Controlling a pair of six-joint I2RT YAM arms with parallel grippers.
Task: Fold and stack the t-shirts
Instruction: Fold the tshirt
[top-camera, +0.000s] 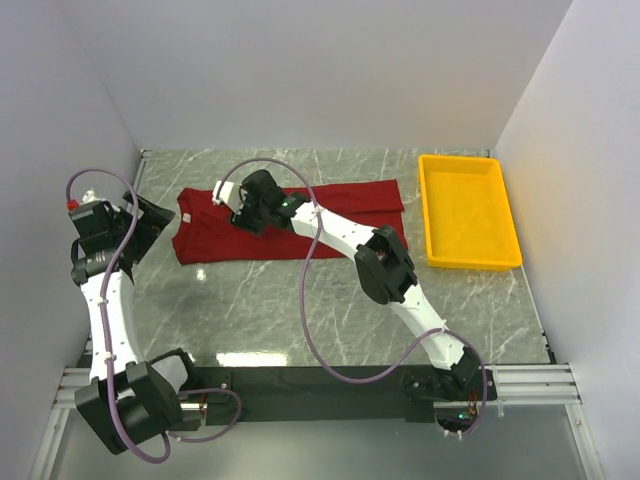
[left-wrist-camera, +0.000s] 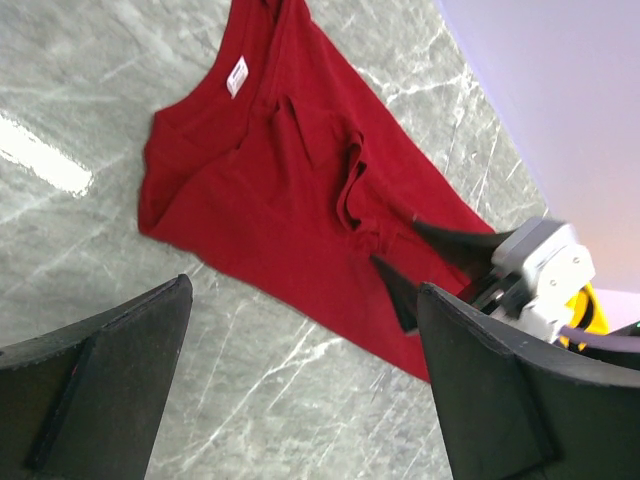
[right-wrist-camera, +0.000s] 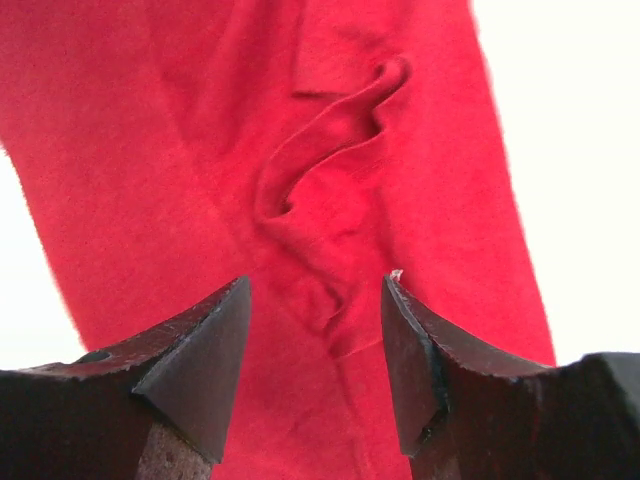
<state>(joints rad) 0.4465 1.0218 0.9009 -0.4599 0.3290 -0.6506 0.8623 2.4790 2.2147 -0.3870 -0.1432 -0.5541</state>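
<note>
The dark red t-shirt (top-camera: 340, 205) lies folded lengthwise into a long band across the far half of the table, collar end to the left, its white neck tag (left-wrist-camera: 238, 75) showing. My right gripper (top-camera: 252, 213) hovers just over the band's left-middle, open, with a raised wrinkle (right-wrist-camera: 320, 150) of cloth below and ahead of its fingers and nothing pinched. My left gripper (top-camera: 150, 222) stands wide open off the shirt's left end, over bare marble (left-wrist-camera: 290, 400). In the left wrist view the t-shirt (left-wrist-camera: 290, 190) lies beyond my fingers, with the right gripper's dark fingers (left-wrist-camera: 400, 290) over it.
A yellow plastic tray (top-camera: 468, 210) sits at the far right, close to the shirt's right end. White walls close in the table on the left, back and right. The right arm's links (top-camera: 385, 265) reach diagonally across the middle of the marble top.
</note>
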